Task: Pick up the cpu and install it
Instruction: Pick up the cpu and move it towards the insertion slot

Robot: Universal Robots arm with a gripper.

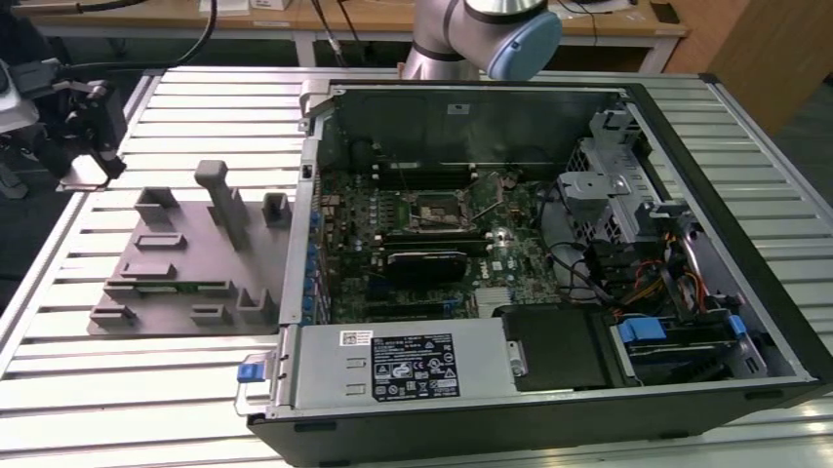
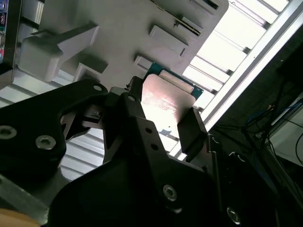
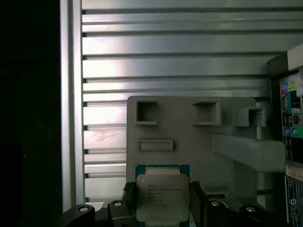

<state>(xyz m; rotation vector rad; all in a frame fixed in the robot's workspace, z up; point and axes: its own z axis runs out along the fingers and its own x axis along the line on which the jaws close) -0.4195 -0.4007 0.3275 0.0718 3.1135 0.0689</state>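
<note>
here we go: the black two-fingered gripper (image 3: 162, 204) has the cpu (image 3: 162, 197), a small flat square chip with a pale silver metal top and a thin green rim. in both wrist views the jaws are clamped on it, one black finger pressed to each of two opposite edges, silver face towards the cameras. it sits flat and square between them in the first wrist view, with no tilt that i can make out.

and where is it? beyond the chip lies the grey plastic holder block (image 3: 189, 132) with its raised pockets and posts, resting on the silver slatted metal desk (image 3: 165, 47). from the second wrist view the cpu looks raised off that block, not seated in it, though i can't tell how much clearance there is. in the exterior view the gripper seems to hang at the exterior view's left, just past the holder's far left corner and well apart from the black open computer case (image 1: 547, 429).

so the score, as i judge it: the pick-up looks done. the install is all to come. inside the case, the black-framed square socket (image 1: 436, 207) on the green motherboard (image 1: 390, 292) shows no silver top in it, so it reads as unfilled. between chip and socket lie the whole holder block and the case's left wall.
</note>
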